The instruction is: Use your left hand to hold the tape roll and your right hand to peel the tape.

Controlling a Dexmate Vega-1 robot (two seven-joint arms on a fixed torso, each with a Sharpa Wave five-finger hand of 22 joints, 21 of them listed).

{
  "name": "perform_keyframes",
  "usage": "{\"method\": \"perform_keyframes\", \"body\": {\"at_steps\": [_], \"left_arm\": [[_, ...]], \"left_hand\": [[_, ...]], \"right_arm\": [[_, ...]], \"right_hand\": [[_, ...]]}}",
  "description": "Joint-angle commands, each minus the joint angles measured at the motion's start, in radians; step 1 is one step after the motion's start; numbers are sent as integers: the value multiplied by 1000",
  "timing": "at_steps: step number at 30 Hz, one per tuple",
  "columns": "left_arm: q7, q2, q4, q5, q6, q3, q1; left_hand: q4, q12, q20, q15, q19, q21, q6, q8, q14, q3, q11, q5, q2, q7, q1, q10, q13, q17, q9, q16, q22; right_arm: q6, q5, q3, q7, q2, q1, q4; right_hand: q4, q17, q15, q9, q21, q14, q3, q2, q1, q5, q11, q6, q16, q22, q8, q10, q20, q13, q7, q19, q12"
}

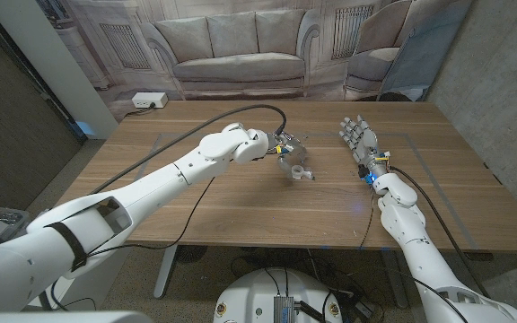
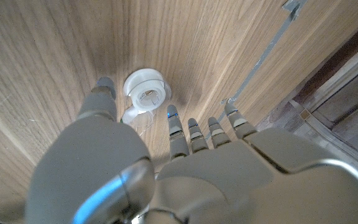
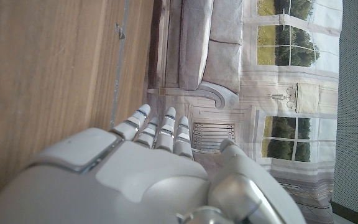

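Note:
A small white tape roll [image 1: 300, 171] lies on the wooden table [image 1: 240, 206] near its middle. In the left wrist view the tape roll [image 2: 145, 92] lies on its side with a short clear tail curling off it. My left hand [image 1: 284, 146] hovers just behind and above the roll, fingers spread, thumb [image 2: 105, 93] on one side and the other fingers [image 2: 194, 135] on the other, holding nothing. My right hand [image 1: 360, 140] stands to the right of the roll, well apart from it, fingers straight and apart. The right hand [image 3: 160, 162] shows empty in its own wrist view too.
A white power strip [image 1: 147, 100] lies at the table's far left corner. Thin tape lines [image 1: 420, 144] mark the tabletop. A printed sofa backdrop [image 1: 240, 45] hangs behind the far edge. A black cable [image 1: 240, 112] loops over my left arm.

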Motion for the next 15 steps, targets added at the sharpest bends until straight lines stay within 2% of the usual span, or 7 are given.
{"method": "perform_keyframes", "body": {"at_steps": [1,7,15], "left_arm": [[32,-9,18,27,-11,9,-5],[59,-15,31,39,-21,17,-6],[95,-17,34,55,-31,20,-4]], "left_hand": [[4,0,-2,-13,7,-3,20,-1,3,4,-4,5,5,-4,13,11,5,2,5,2,5],[7,2,-5,-15,13,-2,31,-1,8,6,-8,5,16,-5,20,21,5,2,6,4,5],[5,8,-8,-23,34,2,94,14,30,2,-14,4,17,-5,41,52,5,0,6,7,4]], "right_arm": [[5,1,3,5,2,8,18],[11,2,3,9,2,15,28],[15,6,7,13,2,21,42]], "right_hand": [[2,3,-6,1,-2,9,-1,35,3,0,0,10,4,5,3,9,-69,3,4,6,5],[2,3,-5,1,-2,9,-2,34,3,0,-1,13,4,5,4,9,-68,3,3,6,5],[2,3,-5,1,-2,10,-3,33,3,0,1,14,4,5,4,10,-68,3,0,6,6]]}}
